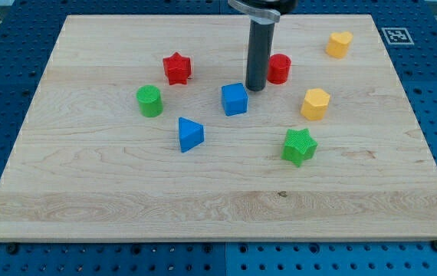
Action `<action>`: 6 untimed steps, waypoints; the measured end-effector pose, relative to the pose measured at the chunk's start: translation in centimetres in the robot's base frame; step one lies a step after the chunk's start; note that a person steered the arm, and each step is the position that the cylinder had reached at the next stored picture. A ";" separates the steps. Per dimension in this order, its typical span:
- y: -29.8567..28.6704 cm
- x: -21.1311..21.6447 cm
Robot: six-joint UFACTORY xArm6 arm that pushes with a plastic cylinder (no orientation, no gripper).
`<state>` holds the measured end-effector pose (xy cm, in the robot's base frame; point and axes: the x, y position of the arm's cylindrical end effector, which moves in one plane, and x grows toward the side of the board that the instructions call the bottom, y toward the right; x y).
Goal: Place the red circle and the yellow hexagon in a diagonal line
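Note:
The red circle (279,68) stands on the wooden board near the top centre. The yellow hexagon (315,103) lies below it and to its right. My tip (256,88) comes down from the view's top and rests just left of and slightly below the red circle, close to it or touching it. The tip is also just up and right of the blue cube (234,99).
A red star (177,67) and green circle (149,100) lie at the left. A blue triangle (190,134) sits below centre, a green star (299,146) lower right, a yellow heart (339,44) at top right. The board (218,207) sits on a blue pegboard.

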<state>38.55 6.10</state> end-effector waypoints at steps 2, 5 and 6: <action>8.1 -0.5; 10.2 2.9; 10.3 3.7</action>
<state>42.23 16.38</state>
